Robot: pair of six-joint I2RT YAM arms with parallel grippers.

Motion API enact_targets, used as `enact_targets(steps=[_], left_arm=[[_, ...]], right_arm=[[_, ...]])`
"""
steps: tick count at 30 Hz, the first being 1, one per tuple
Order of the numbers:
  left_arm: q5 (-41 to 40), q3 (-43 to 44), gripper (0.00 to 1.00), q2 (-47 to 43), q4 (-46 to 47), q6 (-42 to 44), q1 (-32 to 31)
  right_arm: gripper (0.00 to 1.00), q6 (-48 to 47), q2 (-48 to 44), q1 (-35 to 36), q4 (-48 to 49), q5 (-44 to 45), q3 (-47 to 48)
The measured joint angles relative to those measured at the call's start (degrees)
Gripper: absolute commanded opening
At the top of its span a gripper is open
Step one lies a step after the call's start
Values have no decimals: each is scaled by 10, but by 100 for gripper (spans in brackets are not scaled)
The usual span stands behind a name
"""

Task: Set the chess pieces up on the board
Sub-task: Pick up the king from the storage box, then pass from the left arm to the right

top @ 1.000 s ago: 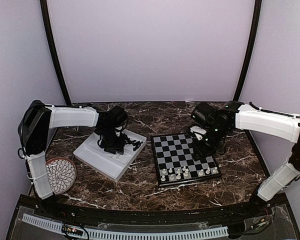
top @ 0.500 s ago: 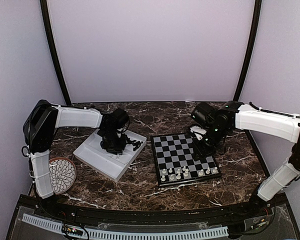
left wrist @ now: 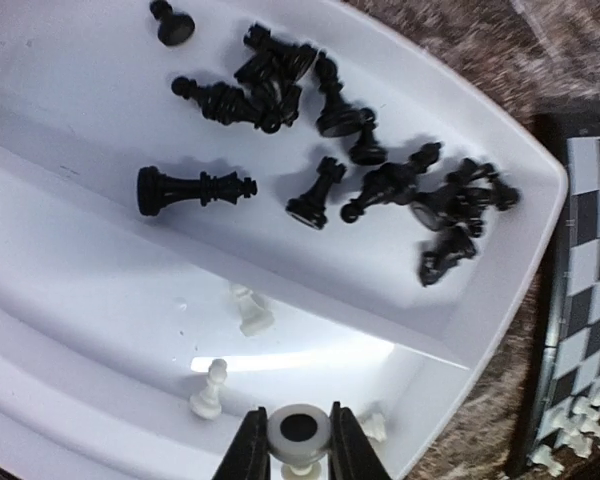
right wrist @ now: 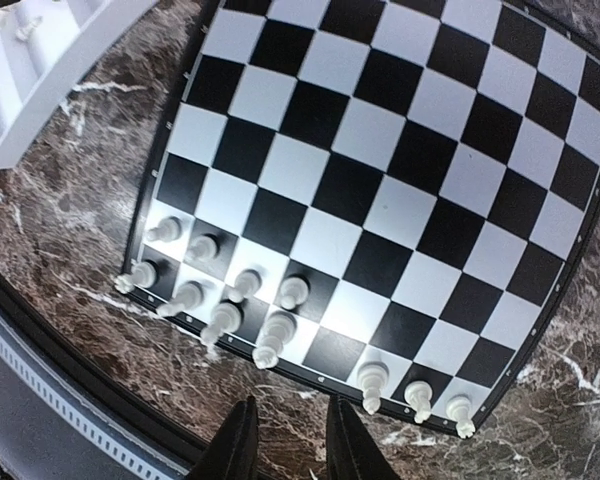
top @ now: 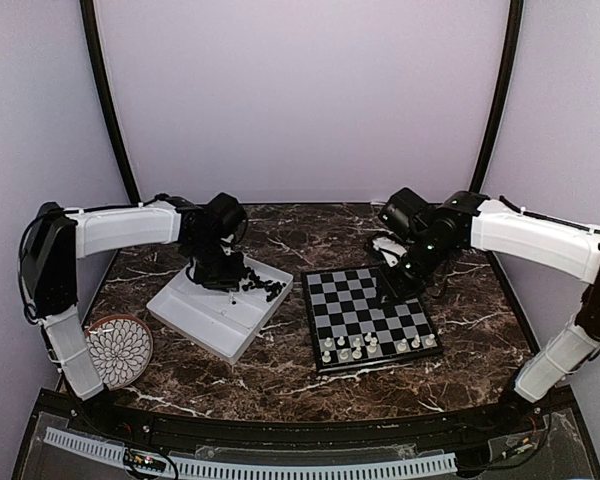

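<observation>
L gripper (left wrist: pixel 298 440) pinches white chess piece (left wrist: pixel 298 427) by base rim, so it may twist out on way to board (top: pixel 365 305); R gripper (right wrist: pixel 285 440) part-open, empty.

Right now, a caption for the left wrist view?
Left jaws closed on a white piece over the tray; black pieces heaped beyond.

black-and-white checked board (top: pixel 360 300), white tray (top: pixel 205 322), brown marbled table (top: pixel 280 372)

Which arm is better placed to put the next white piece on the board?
Left. The left claw grips a white chess piece above the white tray; the right claw is empty near the chessboard.
</observation>
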Motion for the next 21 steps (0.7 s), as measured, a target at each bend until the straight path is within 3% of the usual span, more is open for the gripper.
enact_targets(steps=[9,21], left_arm=[[51,-1,0,-143,21,-118,0],[170,-50,0,-165,190,-330,0]], right_arm=[[32,2,20,1,89,-43,80],[40,31,89,50,273,-48,193]])
